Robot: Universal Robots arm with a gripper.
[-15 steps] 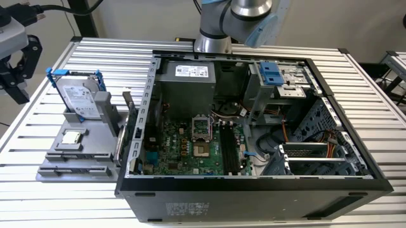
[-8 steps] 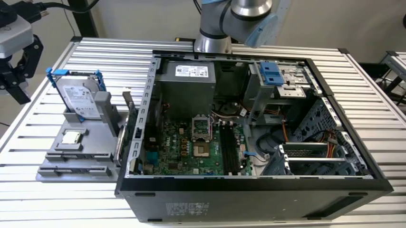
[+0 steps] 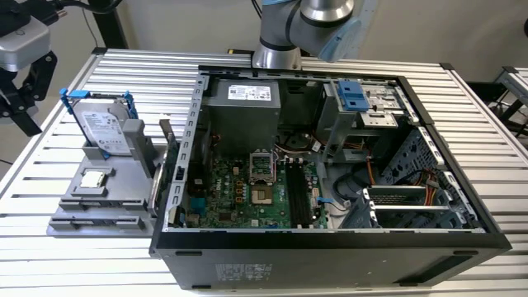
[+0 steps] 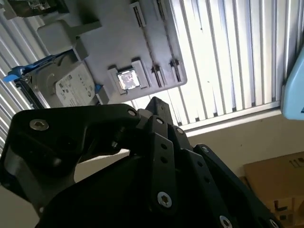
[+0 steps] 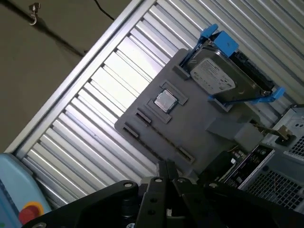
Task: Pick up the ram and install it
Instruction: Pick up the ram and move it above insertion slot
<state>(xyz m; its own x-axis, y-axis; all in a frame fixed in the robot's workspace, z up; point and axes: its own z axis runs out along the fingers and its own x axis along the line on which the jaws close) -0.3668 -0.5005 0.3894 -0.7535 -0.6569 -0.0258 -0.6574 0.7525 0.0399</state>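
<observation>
The ram point(image 5: 244, 166) is a dark stick with white labels. It stands on edge in a long slot at the front of the grey holder point(image 5: 190, 133), and in the exterior view it shows edge-on as a thin strip point(image 3: 167, 148). My gripper point(image 5: 165, 170) hangs high above the holder, well apart from the ram. Its black fingers point(image 4: 154, 105) meet at a point with nothing between them. In the open case point(image 3: 330, 241), the long black memory slots point(image 3: 298, 195) lie on the motherboard, right of the processor socket.
A silver hard drive in a blue frame point(image 3: 103, 127) leans upright at the holder's back. A processor chip point(image 3: 93, 179) lies on the holder. The arm's base point(image 3: 276, 52) stands behind the case. Another camera rig point(image 3: 21, 55) sits on the exterior view's far left.
</observation>
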